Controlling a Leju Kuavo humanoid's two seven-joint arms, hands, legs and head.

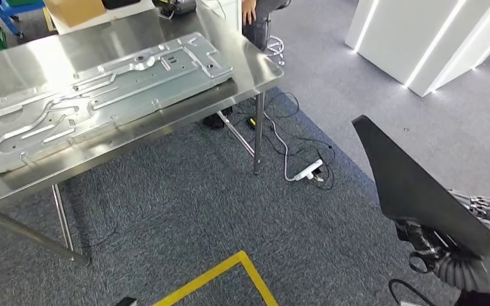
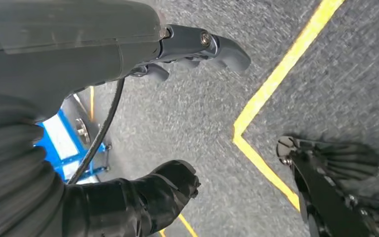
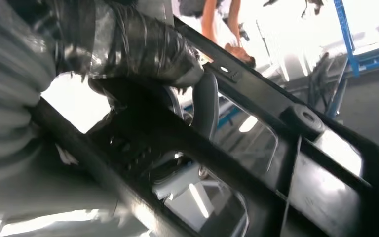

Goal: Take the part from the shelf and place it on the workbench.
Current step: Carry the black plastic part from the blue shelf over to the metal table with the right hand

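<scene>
**Part in the right hand, workbench not yet reached**

Part [image 1: 421,185]: a flat, matte black panel, wedge-shaped in the head view, sits at the lower right of the frame, tilted with its pointed end up. The right wrist view shows its other face as a moulded frame of dark ribs, open windows and a round boss, which suggests rigid plastic or coated metal. The right hand [image 1: 478,220] carries it from underneath at the frame's lower right edge; in the wrist view its fingers [image 3: 143,49] wrap over a rib of the panel, pressed against it. That grip near one end probably explains the tilt.

The left hand [image 2: 177,113] hangs over grey carpet, holding nothing, its fingers apart and loosely curled.

The workbench [image 1: 258,67], a polished stainless steel table on thin legs, fills the upper left of the head view, well apart from the part. A large stamped metal plate [image 1: 102,95] with raised channels lies on most of its top, so bare room for the part looks limited. Yellow floor tape [image 1: 230,271] marks the carpet at the bottom centre, and a white power strip [image 1: 307,171] lies by a table leg.
</scene>
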